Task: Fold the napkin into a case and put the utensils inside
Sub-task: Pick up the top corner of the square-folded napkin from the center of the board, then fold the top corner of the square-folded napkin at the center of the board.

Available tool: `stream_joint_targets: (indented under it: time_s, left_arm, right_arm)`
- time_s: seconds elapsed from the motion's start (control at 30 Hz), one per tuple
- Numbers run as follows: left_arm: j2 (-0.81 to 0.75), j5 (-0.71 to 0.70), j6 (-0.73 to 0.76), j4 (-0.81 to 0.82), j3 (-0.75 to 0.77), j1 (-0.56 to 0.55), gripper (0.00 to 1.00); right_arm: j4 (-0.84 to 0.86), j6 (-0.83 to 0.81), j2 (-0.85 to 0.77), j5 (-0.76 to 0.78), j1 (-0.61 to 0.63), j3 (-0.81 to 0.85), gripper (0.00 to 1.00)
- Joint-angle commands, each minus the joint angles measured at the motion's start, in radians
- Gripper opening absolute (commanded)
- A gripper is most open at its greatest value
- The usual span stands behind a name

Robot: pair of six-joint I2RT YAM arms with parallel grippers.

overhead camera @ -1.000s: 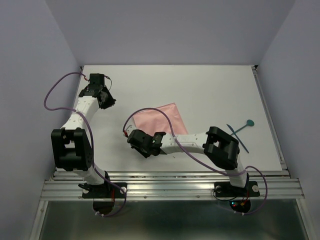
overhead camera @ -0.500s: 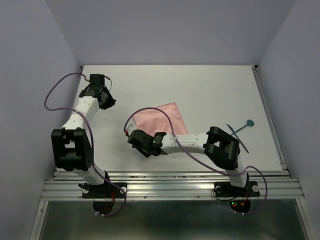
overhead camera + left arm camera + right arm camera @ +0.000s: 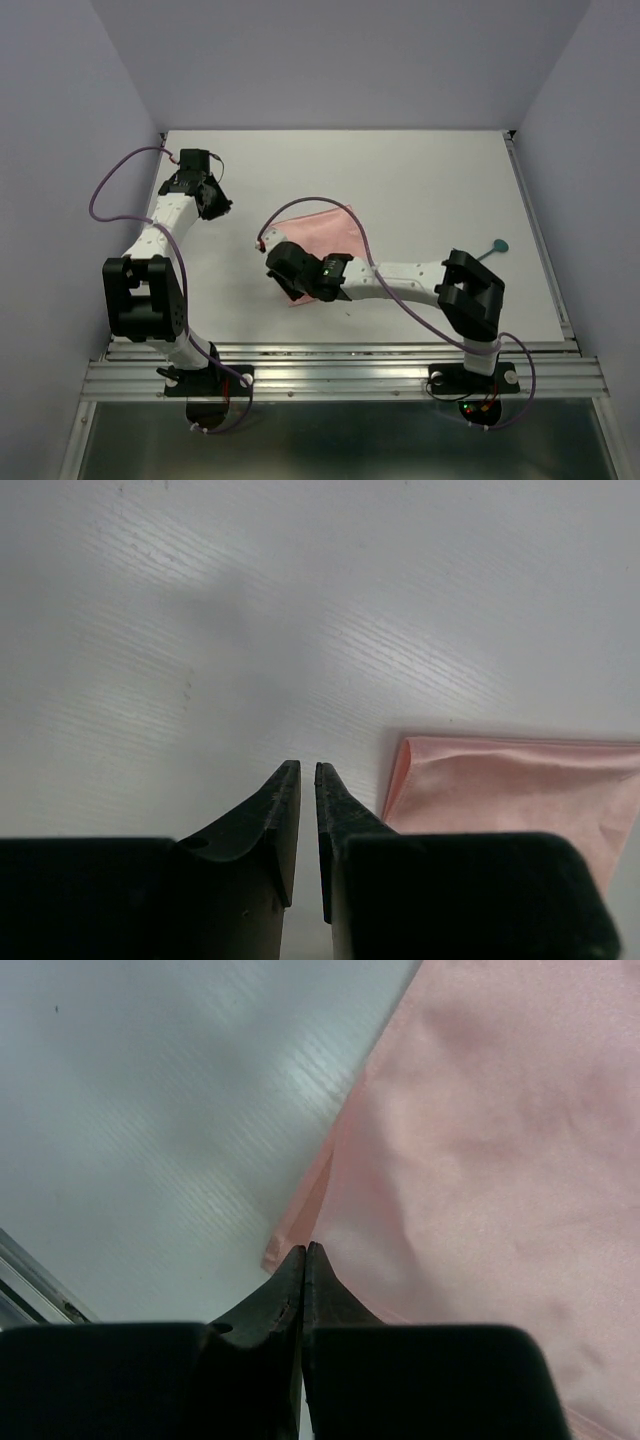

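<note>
Your right gripper has snapped shut on the near left edge of the napkin. The napkin lies mid-table, about square and turned a bit, with one corner pointing to the far edge. Your left gripper is barely open and empty.

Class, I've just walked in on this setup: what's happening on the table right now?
The right gripper is shut on the near edge of the pink napkin, which lies mostly flat, not yet folded up. The left gripper hovers over bare table to the napkin's left, jaws barely apart, holding nothing. The teal utensils lie off to the right, partly hidden by the right arm.
</note>
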Motion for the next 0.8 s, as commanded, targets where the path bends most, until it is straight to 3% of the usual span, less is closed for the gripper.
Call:
stream_joint_targets:
  time_s: [0.0, 0.43, 0.77]
  left_arm:
    - [-0.019, 0.000, 0.015, 0.020, -0.012, -0.001, 0.23]
    - [-0.027, 0.048, 0.015, 0.020, -0.023, -0.001, 0.23]
    - [-0.024, 0.058, 0.024, 0.021, -0.026, -0.001, 0.23]
  right_arm:
    - [0.084, 0.029, -0.052, -0.067, -0.062, -0.005, 0.01]
    - [0.177, 0.158, -0.031, -0.331, -0.323, -0.002, 0.01]
    - [0.237, 0.279, -0.006, -0.402, -0.478, -0.040, 0.01]
